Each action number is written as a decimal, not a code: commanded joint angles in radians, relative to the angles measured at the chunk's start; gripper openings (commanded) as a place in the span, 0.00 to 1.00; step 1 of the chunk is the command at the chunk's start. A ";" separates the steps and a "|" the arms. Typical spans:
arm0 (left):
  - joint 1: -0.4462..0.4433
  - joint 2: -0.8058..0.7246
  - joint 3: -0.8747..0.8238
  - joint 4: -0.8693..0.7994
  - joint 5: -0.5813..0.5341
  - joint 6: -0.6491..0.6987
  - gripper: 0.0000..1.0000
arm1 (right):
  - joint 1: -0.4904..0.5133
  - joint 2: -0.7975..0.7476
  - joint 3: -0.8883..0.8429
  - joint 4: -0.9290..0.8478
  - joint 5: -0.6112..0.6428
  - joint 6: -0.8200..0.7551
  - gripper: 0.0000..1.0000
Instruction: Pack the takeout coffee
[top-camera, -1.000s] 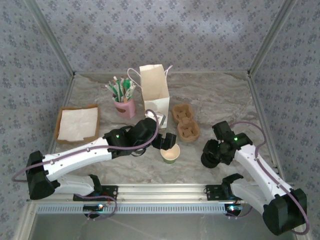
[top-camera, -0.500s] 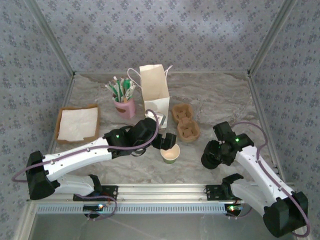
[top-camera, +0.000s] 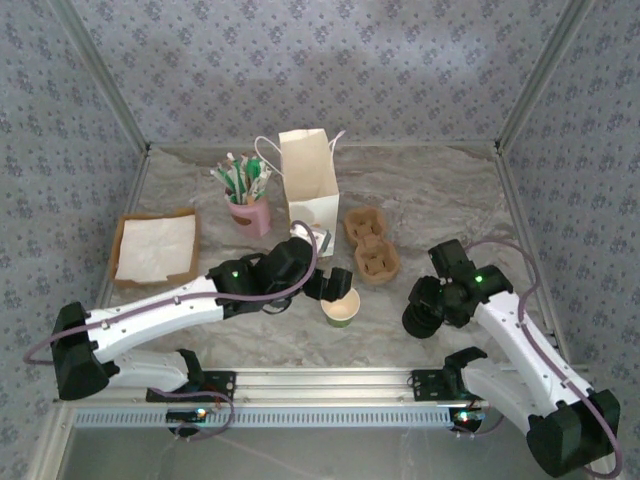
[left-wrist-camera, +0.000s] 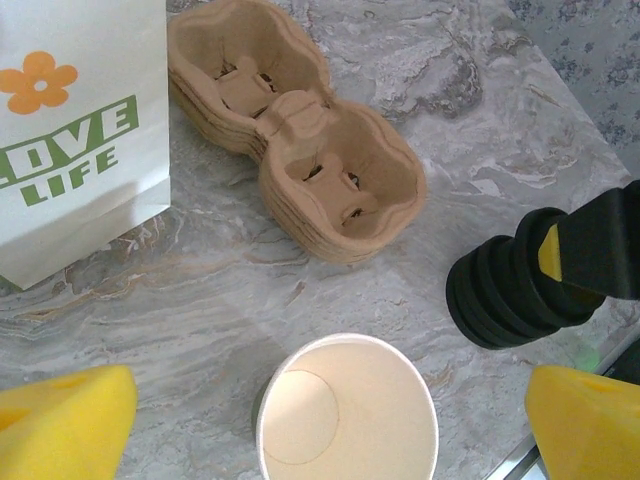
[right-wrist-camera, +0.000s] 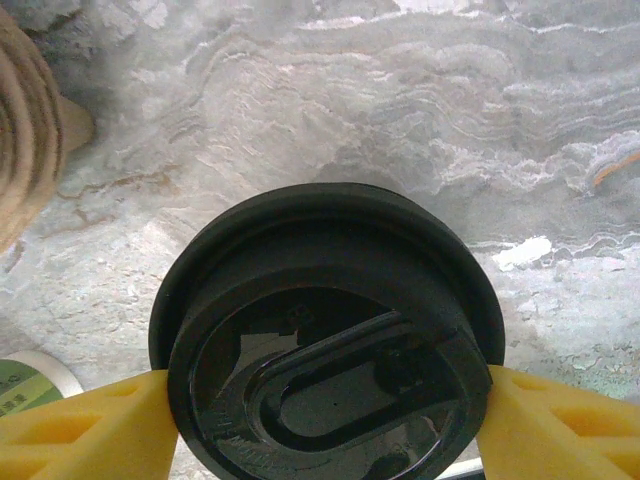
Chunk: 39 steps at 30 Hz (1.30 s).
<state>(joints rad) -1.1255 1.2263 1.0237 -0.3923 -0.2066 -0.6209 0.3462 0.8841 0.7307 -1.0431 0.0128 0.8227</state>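
Observation:
The takeout coffee's paper cup (top-camera: 341, 308) (left-wrist-camera: 347, 412) stands upright with no lid on it, pale cream inside and green outside. My left gripper (top-camera: 336, 289) (left-wrist-camera: 330, 430) hangs over it, open, with its yellow pads (left-wrist-camera: 62, 425) wide apart on either side and not touching it. To the right stands a stack of black lids (top-camera: 419, 319) (left-wrist-camera: 505, 290). My right gripper (top-camera: 430, 305) (right-wrist-camera: 330, 425) sits on that stack, and its yellow pads (right-wrist-camera: 90, 430) press both sides of the top black lid (right-wrist-camera: 325, 385).
A white paper bag (top-camera: 308, 185) (left-wrist-camera: 70, 130) stands at the back. Brown pulp cup carriers (top-camera: 372, 246) (left-wrist-camera: 320, 170) lie between the bag and the lids. A pink holder of sachets (top-camera: 250, 208) and a tray of napkins (top-camera: 155, 248) are at the back left.
My right wrist is still over the lid stack. The left arm and the cup have not moved.

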 joint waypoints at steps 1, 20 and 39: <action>0.007 -0.045 -0.005 0.023 -0.013 -0.005 0.99 | -0.001 -0.011 0.050 -0.032 0.012 -0.036 0.75; 0.008 -0.319 -0.116 -0.127 -0.151 -0.032 0.99 | 0.283 0.107 0.278 0.020 -0.036 -0.157 0.75; 0.026 -0.537 -0.232 -0.219 -0.201 -0.080 0.99 | 0.581 0.467 0.533 -0.014 0.004 -0.216 0.76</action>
<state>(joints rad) -1.1076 0.7055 0.7902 -0.5884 -0.3832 -0.6880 0.8986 1.3132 1.2057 -1.0237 -0.0105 0.6552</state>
